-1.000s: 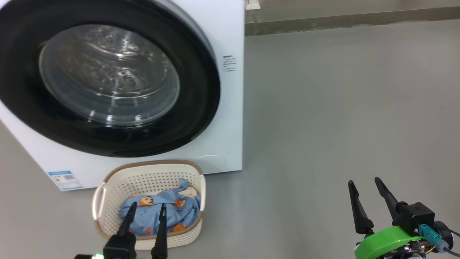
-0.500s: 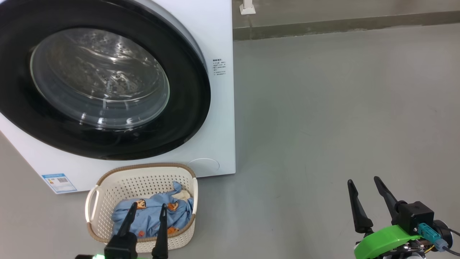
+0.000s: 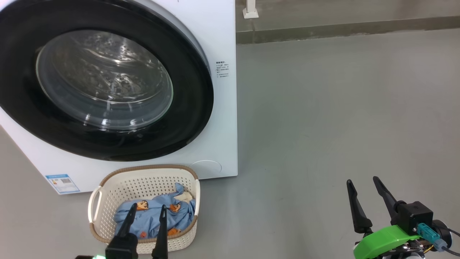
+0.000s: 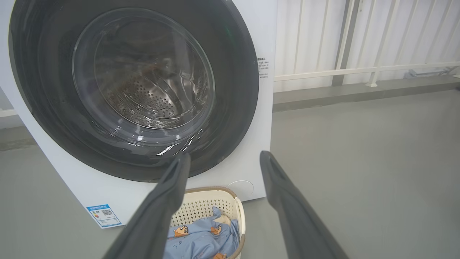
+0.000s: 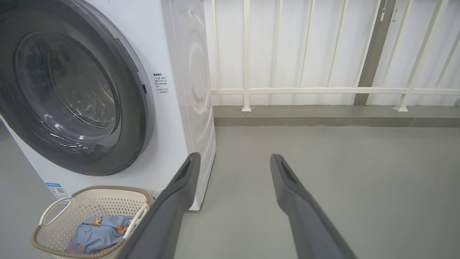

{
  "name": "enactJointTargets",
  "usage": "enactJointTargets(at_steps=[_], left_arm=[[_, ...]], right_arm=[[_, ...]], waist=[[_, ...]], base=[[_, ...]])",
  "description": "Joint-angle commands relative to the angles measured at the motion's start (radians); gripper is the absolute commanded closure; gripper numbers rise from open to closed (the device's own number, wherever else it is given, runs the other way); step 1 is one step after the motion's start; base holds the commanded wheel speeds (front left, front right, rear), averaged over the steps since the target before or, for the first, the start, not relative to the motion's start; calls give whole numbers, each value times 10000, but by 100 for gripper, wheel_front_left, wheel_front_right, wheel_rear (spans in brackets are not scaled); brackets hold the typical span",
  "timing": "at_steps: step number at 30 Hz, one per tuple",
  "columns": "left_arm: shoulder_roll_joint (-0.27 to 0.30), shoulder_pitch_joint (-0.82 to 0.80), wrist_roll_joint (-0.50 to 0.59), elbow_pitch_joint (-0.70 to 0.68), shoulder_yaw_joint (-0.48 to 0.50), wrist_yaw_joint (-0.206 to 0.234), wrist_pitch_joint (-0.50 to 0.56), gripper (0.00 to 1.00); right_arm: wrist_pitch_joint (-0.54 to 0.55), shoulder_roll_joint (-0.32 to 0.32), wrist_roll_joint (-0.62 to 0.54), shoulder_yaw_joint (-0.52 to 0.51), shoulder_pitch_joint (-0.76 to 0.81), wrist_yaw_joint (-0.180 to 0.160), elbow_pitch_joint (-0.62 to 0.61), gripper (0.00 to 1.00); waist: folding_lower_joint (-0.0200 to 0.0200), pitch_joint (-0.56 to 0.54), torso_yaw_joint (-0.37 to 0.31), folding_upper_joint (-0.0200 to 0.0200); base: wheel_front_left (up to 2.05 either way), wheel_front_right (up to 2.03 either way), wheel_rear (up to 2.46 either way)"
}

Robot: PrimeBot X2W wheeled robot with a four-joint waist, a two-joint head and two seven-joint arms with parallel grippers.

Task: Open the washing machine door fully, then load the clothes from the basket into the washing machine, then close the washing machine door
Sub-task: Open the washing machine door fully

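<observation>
Clothes [image 3: 179, 213] lie bundled in the basket [image 3: 143, 182] on the floor [image 3: 323, 108], just before the washing machine [image 3: 222, 36], whose washing machine door [image 3: 196, 108] sits closed. Above the basket hangs the left tool [image 3: 148, 206], wide and empty; the right tool [image 3: 362, 180], equally wide, hovers well apart.

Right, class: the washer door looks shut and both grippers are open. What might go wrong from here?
The glossy black round door looks smooth; the open right gripper may slip off it.
The cream perforated basket sits just below; the left gripper could knock it.
The light-blue printed clothes might trail onto the floor.
</observation>
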Motion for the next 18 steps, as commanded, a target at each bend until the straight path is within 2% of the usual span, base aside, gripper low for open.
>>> enactJointTargets(at_steps=[1, 13, 18], left_arm=[[55, -150, 185, -186, 351, 58, -67, 0], [55, -58, 58, -62, 469, -1, -67, 0], [55, -7, -405, -30, 591, 39, -67, 0]], right_arm=[[-122, -70, 9, 303, -227, 16, -253, 0], [-122, -70, 8, 393, -166, 16, -295, 0], [-122, -70, 43, 508, -133, 16, -371, 0]], waist=[[0, -24, 20, 0], [0, -72, 89, 0], [0, -54, 146, 0]], base=[[0, 0, 0], [0, 0, 0], [0, 0, 0]])
